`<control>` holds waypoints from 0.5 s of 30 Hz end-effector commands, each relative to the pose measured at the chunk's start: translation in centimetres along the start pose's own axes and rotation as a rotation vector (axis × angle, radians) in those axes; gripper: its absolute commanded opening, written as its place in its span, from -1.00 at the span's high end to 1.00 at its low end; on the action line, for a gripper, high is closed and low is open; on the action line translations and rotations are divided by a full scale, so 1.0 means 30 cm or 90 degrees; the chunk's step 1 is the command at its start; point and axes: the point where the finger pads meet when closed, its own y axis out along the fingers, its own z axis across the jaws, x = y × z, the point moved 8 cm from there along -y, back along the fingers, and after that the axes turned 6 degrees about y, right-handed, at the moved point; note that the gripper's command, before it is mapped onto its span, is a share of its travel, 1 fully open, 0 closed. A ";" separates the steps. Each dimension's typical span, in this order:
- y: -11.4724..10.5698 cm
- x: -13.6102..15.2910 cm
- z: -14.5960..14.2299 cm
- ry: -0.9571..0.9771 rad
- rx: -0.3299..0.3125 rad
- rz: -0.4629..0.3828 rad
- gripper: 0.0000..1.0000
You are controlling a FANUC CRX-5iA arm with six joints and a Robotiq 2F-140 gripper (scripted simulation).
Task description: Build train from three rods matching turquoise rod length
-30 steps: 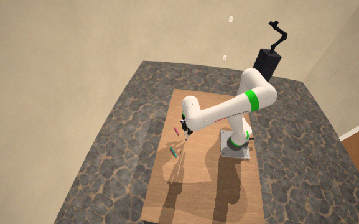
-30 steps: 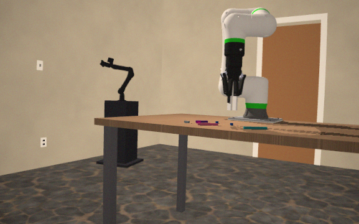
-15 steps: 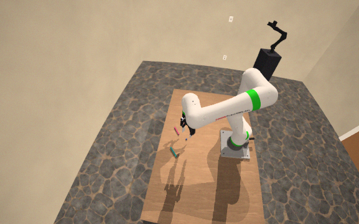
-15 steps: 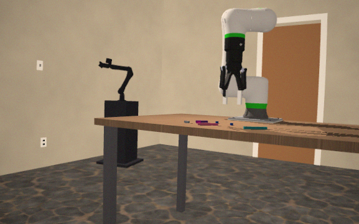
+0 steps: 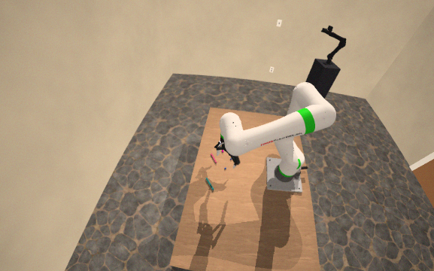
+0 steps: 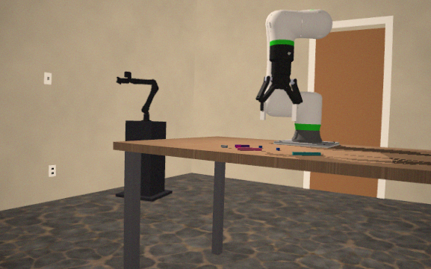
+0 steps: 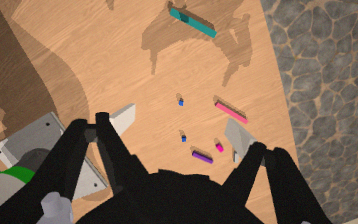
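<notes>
The hand (image 6: 278, 106) hangs high above the worktop (image 6: 185, 149), its fingers spread wide with nothing between them. Below it the rods lie flat and scattered, none touching another. The turquoise rod (image 7: 192, 22) lies apart from the rest, with bare wood all round it. The pink rod (image 7: 231, 112) lies nearest the long worktop edge that borders the stone floor (image 7: 320, 75), yet keeps a strip of wood between itself and that edge. The magenta rod (image 7: 219, 146) and the purple rod (image 7: 202, 157) lie close together, near one fingertip (image 7: 238, 136) in the wrist view. Two blue rods (image 7: 181, 102) lie separately towards the middle. A grey rod (image 6: 224, 146) sits towards the worktop's far end in the exterior view.
</notes>
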 end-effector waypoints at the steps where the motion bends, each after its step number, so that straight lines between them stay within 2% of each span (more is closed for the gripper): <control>1: -0.001 0.000 0.003 -0.001 0.000 0.000 -1.00; 3: 0.002 0.015 0.052 -0.014 0.000 0.000 -1.00; 5: 0.009 0.051 0.147 -0.039 0.000 0.000 -1.00; 15: 0.035 0.174 0.378 -0.101 0.000 0.000 -1.00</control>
